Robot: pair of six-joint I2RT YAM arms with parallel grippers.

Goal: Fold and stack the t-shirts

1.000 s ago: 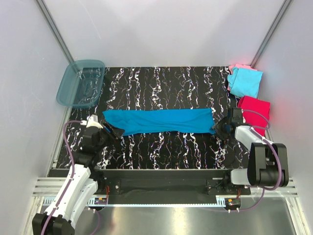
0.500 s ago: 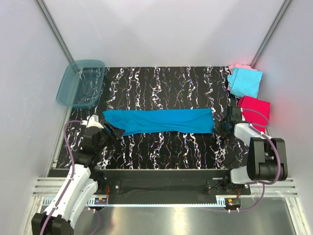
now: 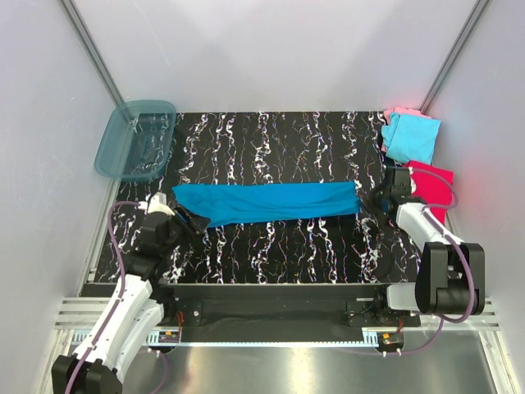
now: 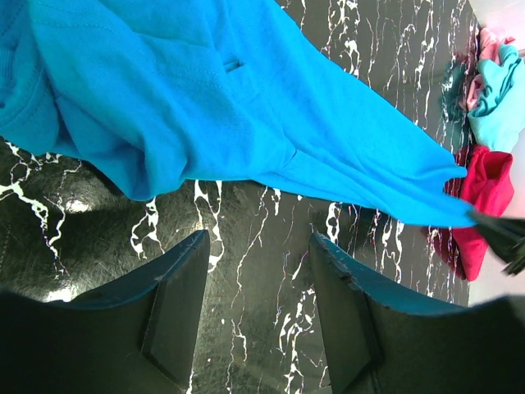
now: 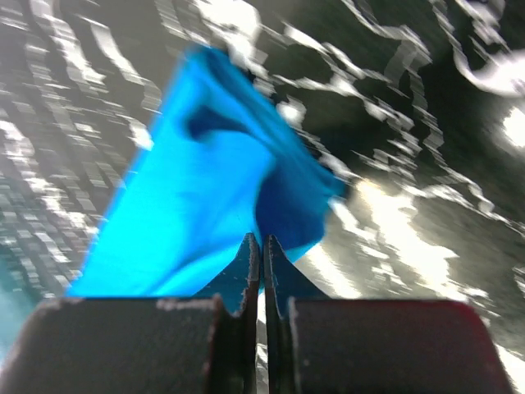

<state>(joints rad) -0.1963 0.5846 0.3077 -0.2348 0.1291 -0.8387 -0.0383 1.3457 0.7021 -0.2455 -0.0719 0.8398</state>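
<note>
Black white-veined marble-pattern tabletop (image 3: 271,246), centre: the large teal-blue cloth t-shirt (image 3: 267,202) lies folded into a long band across it. My right gripper (image 5: 262,242) has its jaws pressed together, pinching the band's right-end corner. My left gripper (image 4: 258,240) hovers with jaws spread and empty, just short of the left end. Soft, light and limp, this cloth will likely sag and slide unless taken at both end corners, through every layer.

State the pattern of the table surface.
The table is black with white marble-like veining, best seen in the top external view.
</note>
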